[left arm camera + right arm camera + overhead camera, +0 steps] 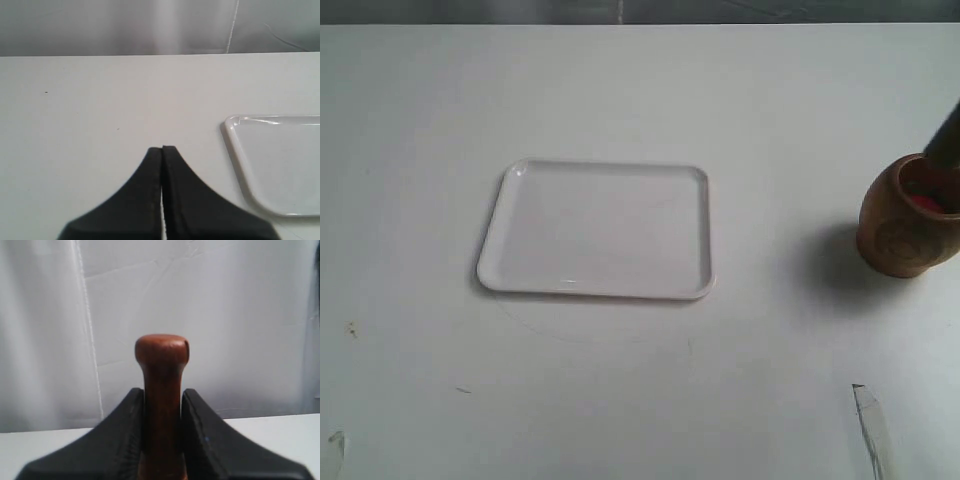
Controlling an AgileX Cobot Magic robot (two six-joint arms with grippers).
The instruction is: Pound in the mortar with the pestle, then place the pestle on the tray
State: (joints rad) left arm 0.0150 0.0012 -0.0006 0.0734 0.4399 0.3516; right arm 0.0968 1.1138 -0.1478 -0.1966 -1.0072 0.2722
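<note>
Outwardly, the exterior view showed the tray (595,232) lying empty near the middle of the worktop (620,390). The mortar (905,222) stood upright well apart from it, at the right edge of the picture. A dark shape (945,140) hung over the mortar's mouth, probably part of the right arm. Something red showed inside the cup, but whether it was the pestle's head or the lining could not be told.

From the left wrist, the left tool (162,150) had its two fingers pressed together with nothing between them, and it hovered over bare worktop just beside a corner of the tray (235,145). It was nowhere near the mortar, so nothing steadied the cup.

From the right wrist, the right tool (162,395) was clamped on the narrow neck of the pestle (161,352), with the knobbed tip standing clear above the fingers and the thick end hidden below.

The main risk seemed to be the unheld mortar. It was taller than wide, so a stroke landing on the rim or the inner wall instead of the floor could tip it or push it off the edge of view. The smooth, tapered neck could also slide or swivel in the grip under a hard blow. Later, a release from too high could let the round pestle roll over the tray's low rim.
</note>
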